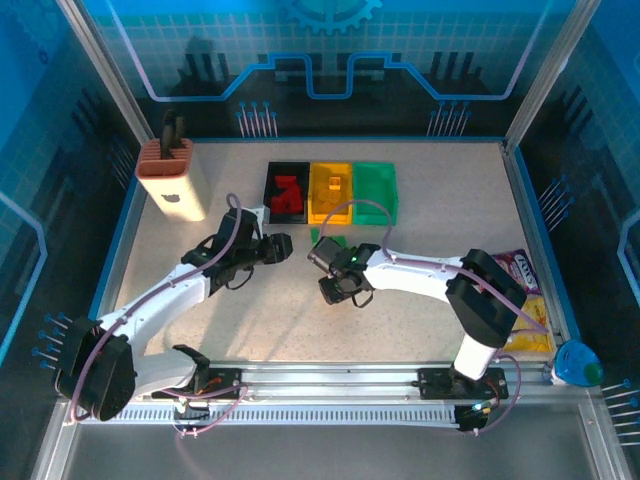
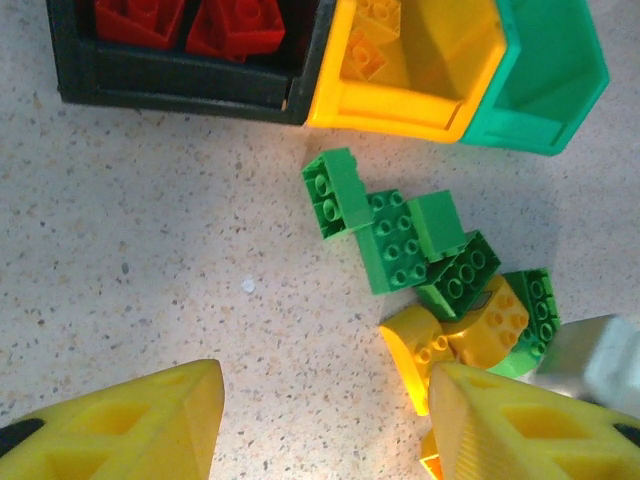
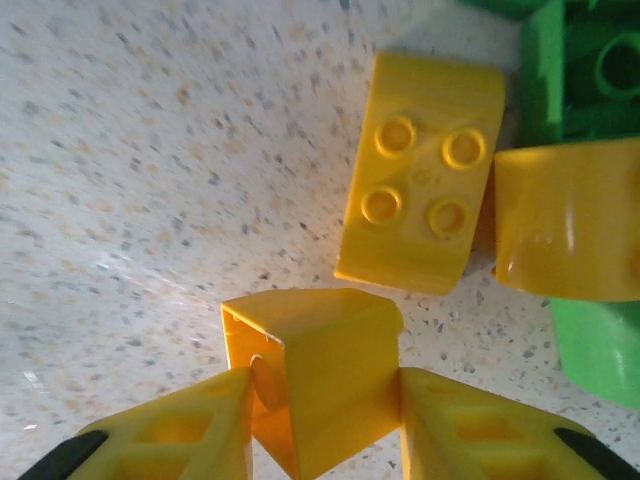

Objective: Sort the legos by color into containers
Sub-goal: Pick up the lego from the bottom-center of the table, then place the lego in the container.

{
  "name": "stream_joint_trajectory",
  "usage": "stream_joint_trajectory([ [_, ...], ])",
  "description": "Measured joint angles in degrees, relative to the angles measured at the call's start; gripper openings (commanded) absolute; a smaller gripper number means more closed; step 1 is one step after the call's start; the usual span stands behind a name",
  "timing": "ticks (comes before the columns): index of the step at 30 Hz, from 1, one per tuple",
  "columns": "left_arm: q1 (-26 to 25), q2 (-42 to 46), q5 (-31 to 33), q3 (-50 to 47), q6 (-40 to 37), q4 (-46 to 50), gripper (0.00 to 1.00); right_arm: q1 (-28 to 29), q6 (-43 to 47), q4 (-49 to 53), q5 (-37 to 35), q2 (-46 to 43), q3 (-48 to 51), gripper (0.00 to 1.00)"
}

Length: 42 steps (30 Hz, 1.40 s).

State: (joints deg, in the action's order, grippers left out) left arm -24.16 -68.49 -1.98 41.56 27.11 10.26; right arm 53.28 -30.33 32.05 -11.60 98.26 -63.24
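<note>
R gripper (image 3: 320,392) pinches yellow brick (image 3: 325,335), hollow underside facing wrist-view left.

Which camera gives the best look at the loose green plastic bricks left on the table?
The left wrist view: the loose green plastic bricks lie clustered mid-frame, studs distinct. The top external view shows them as a small green patch. The right wrist view catches green edges at its right border.
</note>
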Motion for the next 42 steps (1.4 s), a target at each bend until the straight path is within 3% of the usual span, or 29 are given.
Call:
stream_joint_trajectory([
  [5, -0.02, 0.04, -0.48, -2.34, 1.20, -0.35, 0.56, -1.84, 1.92, 0.09, 1.18, -1.27, -6.34, 0.39],
  [11, -1.86, 2.99, -0.42, -6.58, 2.93, -0.28, 0.56, -9.62, 3.26, -0.57, 5.20, -0.50, -14.88, 0.40],
  [23, -5.97, 8.55, 0.66, -10.34, 5.46, 0.02, 0.56, -19.17, 7.54, 4.00, 6.21, 17.16, -40.17, 0.43],
  [27, -6.49, 9.42, 1.16, -10.56, 5.92, 0.15, 0.56, -20.61, 8.28, 7.61, 5.42, 22.91, -47.56, 0.65],
  [29, -6.78, 9.57, 1.36, -10.60, 5.99, 0.42, 0.56, -20.83, 8.92, 9.40, 4.50, 24.92, -50.86, 0.72],
  [35, -7.41, 9.60, 2.25, -10.60, 5.99, 0.76, 0.56, -19.28, 9.84, 9.90, 2.36, 22.51, -47.39, 0.73],
  [42, -7.52, 6.69, 2.40, -10.60, 5.97, 0.50, 0.56, -18.05, 9.84, 5.92, 3.08, 10.27, -29.03, 0.70],
])
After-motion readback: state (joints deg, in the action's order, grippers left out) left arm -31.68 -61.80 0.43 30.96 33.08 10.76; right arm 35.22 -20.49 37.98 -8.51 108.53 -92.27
